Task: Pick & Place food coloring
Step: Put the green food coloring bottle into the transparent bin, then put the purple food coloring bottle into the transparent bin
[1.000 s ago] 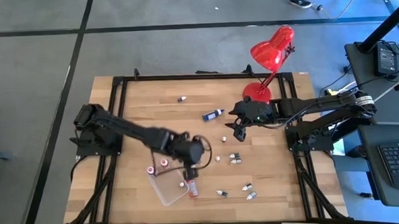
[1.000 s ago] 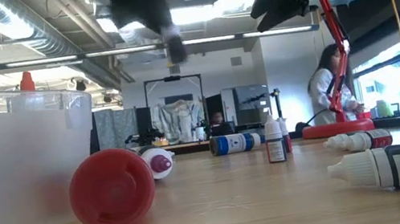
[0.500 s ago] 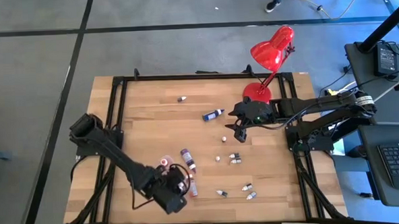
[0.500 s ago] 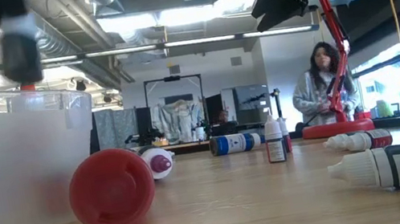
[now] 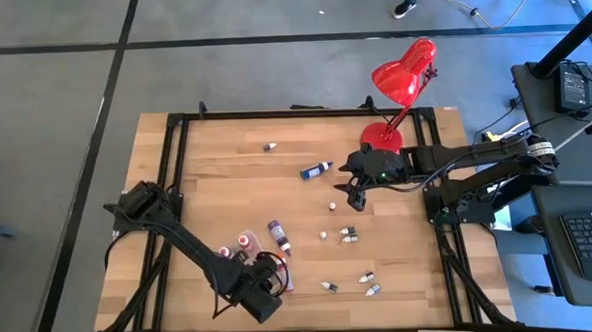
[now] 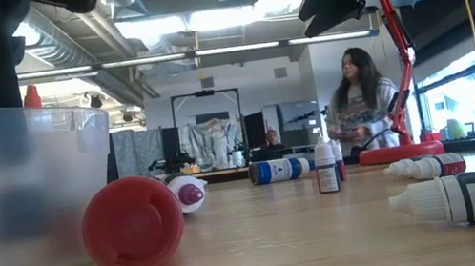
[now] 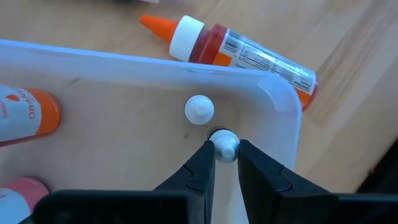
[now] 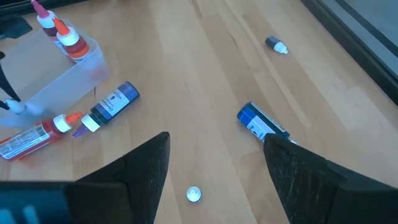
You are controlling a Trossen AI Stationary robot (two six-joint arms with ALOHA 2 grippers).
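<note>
The clear tray (image 7: 283,99) holds an orange food coloring bottle (image 7: 25,115) and a white-capped one (image 7: 199,109). My left gripper (image 7: 224,155) reaches down into the tray's corner, shut on a small bottle with a white cap (image 7: 224,143). In the high view the left gripper (image 5: 265,292) is at the table's front edge. A red-orange bottle (image 7: 249,55) lies just outside the tray. My right gripper (image 5: 355,191) hangs open above the table near the lamp's base. Below it are a blue bottle (image 8: 261,124) and a small upright one with a white cap (image 8: 194,194).
More bottles lie scattered: a purple one (image 5: 277,237), several small ones at the front right (image 5: 367,279) and one at the back (image 5: 269,145). A red desk lamp (image 5: 402,76) stands at the back right. A person (image 6: 362,112) stands beyond the table.
My left arm swung from over the purple bottle at mid-table to the front edge and came down into the tray. The right arm stayed still. The person behind the table walked leftward.
</note>
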